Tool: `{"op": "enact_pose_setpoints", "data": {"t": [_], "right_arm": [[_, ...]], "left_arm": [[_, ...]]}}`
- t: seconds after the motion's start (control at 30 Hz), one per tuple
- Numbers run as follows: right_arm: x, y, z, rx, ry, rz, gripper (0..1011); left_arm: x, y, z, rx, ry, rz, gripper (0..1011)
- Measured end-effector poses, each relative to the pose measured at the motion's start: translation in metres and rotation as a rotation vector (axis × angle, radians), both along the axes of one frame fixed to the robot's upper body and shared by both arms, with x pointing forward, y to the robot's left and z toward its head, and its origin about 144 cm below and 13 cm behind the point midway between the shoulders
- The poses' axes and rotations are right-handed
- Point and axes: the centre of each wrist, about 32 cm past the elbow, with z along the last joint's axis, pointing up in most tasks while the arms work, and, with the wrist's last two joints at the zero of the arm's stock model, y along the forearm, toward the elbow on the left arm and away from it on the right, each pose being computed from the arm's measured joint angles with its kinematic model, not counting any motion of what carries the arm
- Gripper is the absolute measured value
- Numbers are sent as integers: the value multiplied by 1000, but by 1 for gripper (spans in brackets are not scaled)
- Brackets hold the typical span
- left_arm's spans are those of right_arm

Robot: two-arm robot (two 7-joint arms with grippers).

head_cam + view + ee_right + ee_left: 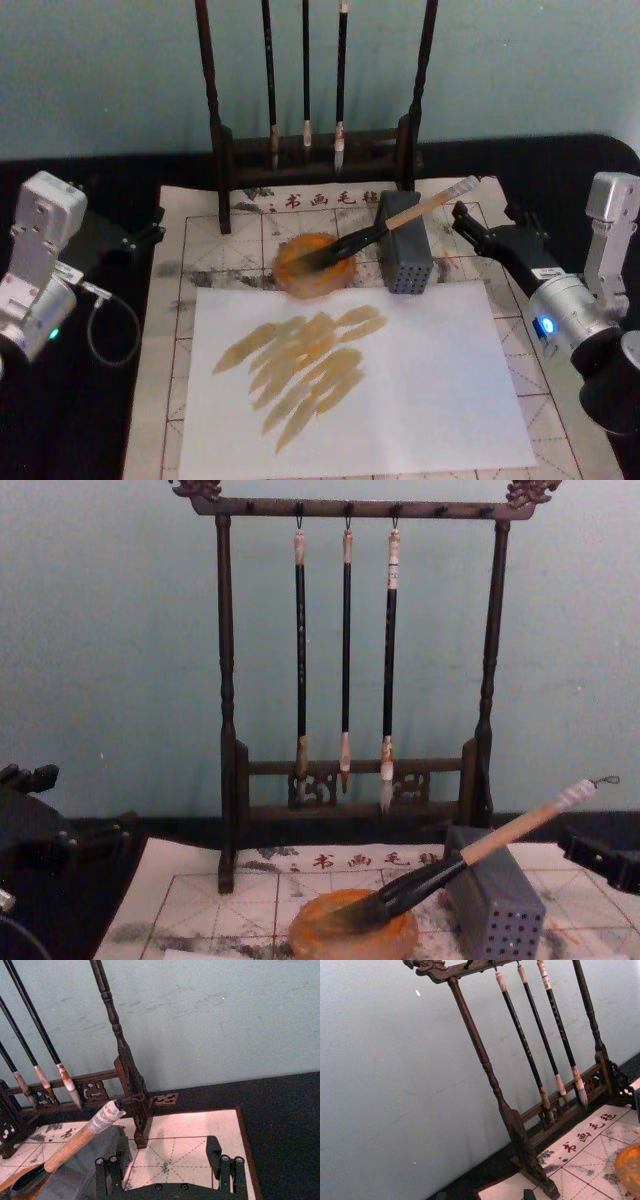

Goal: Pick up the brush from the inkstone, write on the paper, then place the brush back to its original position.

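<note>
The brush (385, 230) lies slanted, its dark tip in the round orange inkstone (312, 268) and its tan handle propped on a grey perforated block (405, 262). Its white-wrapped end (106, 1116) points toward my right gripper (485, 216), which hovers open just in front and to the right of it with nothing between its fingers (222, 1160). The gridded paper (200, 245) carries a plain white sheet (420, 400) with tan brush strokes. At the table's left edge my left gripper (140, 235) is parked, open, away from the brush.
A dark wooden rack (315, 150) with three thin hanging brushes stands at the back of the paper, close behind the inkstone and block. Black tablecloth (560, 170) surrounds the paper. A pale blue-green wall closes the back.
</note>
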Motion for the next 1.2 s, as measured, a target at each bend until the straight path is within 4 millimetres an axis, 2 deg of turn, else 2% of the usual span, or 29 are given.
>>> {"op": "enact_pose_setpoints", "data": {"t": [1.2], "right_arm": [[0, 1, -1, -6, 1, 2, 1000]], "left_arm": [[0, 0, 0, 0, 0, 0, 1001]]}}
